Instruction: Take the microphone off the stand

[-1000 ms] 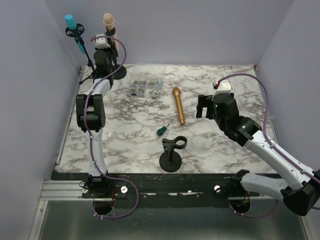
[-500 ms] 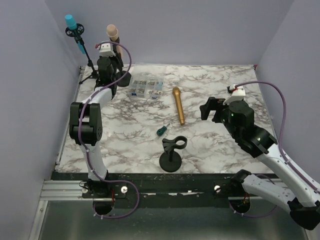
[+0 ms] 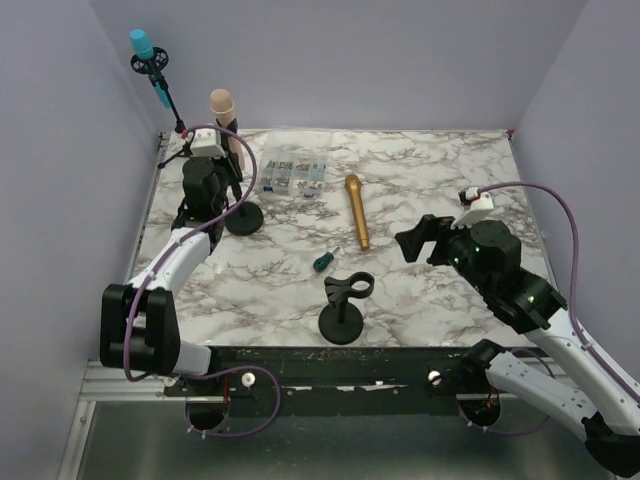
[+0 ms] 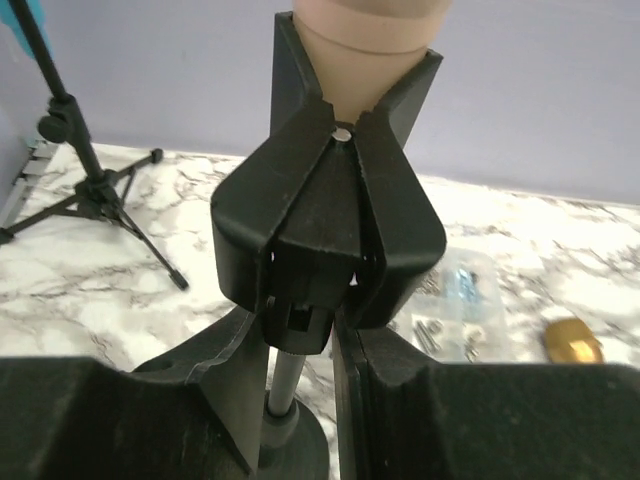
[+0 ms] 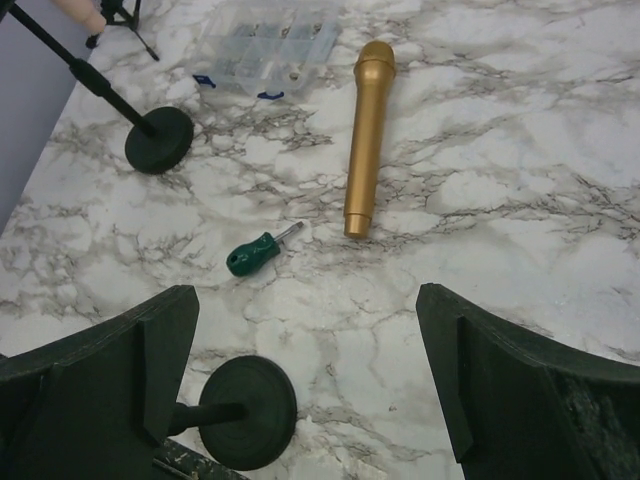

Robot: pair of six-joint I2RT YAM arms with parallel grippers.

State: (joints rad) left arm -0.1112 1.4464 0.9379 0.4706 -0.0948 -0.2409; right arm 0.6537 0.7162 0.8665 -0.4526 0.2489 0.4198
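Left pincer (image 4: 290, 390) narrow, clamping black clip stand (image 4: 320, 230) under peach microphone (image 4: 370, 35), 10 o'clock; right pincer (image 5: 305, 350) wide, empty, above marble tabletop (image 3: 420, 170)

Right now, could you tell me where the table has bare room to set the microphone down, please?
Barest is the far-right marble, between the gold microphone and the right wall. Also free: the near-left strip between the left arm and the empty stand. Crowded: the far-left corner, with tripod, parts box and the tan microphone's stand.
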